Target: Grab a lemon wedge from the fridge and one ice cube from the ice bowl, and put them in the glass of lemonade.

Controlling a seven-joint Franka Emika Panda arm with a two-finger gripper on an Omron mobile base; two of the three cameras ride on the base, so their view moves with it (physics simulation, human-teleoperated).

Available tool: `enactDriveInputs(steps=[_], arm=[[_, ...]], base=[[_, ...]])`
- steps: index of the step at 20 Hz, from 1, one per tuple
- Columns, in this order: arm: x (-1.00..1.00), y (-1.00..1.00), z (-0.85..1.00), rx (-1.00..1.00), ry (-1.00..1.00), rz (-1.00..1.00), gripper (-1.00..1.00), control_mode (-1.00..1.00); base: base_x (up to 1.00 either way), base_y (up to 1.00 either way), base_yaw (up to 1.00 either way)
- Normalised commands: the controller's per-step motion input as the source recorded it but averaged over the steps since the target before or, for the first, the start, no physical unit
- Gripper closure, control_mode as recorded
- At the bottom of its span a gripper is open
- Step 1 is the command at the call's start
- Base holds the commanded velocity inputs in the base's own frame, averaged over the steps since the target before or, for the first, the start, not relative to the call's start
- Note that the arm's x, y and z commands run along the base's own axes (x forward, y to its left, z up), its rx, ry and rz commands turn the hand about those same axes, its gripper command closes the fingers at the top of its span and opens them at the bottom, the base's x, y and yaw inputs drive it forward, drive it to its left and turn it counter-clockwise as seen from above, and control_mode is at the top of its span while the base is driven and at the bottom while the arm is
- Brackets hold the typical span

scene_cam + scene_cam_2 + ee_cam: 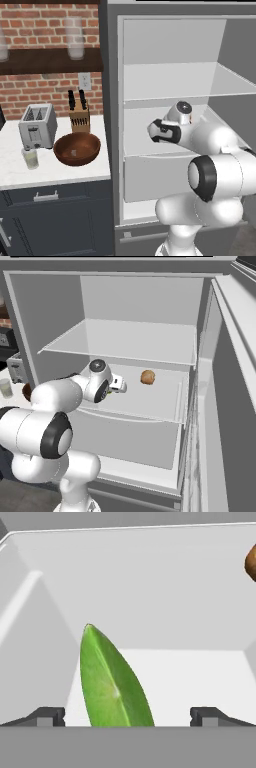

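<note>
A: Start at the gripper point(127, 717). How do the jaws stand?

B: Spread wide, holding nothing. In the hand view the two dark fingertips point(47, 716) sit far apart at the bottom, and the lemon wedge point(114, 682) stands between them, closer to the left tip, its point upward on the white shelf.

A: Touching it?

B: No, there's clear shelf on both sides of it. From the right base view the hand point(116, 384) has reached into the open fridge point(210, 336), over the middle shelf, with a speck of green just beside it.

A: Anything else on that shelf?

B: A brown roundish lump point(147, 377), well off to the right of the wedge.

A: So which step is this?

B: I'd say the first pick, lining up on the wedge. The next move calls for easing down a touch so the tips straddle it, then closing gently; it's thin and could tip or slide.

A: And the rest?

B: Untouched. The wooden ice bowl point(77, 149) and the glass of lemonade point(30, 158) wait on the counter point(55, 172) left of the fridge, near the toaster point(37, 126).
</note>
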Motion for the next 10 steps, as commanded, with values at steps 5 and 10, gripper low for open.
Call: enactDriveInputs(steps=[5,10], arm=[[-0.02,0.07,0.00,0.00,-0.01,0.00,-1.00,-1.00],[0.00,0.00,0.00,0.00,0.00,0.00,-1.00,-1.00]], base=[[0.00,0.00,0.00],[0.00,0.00,0.00]])
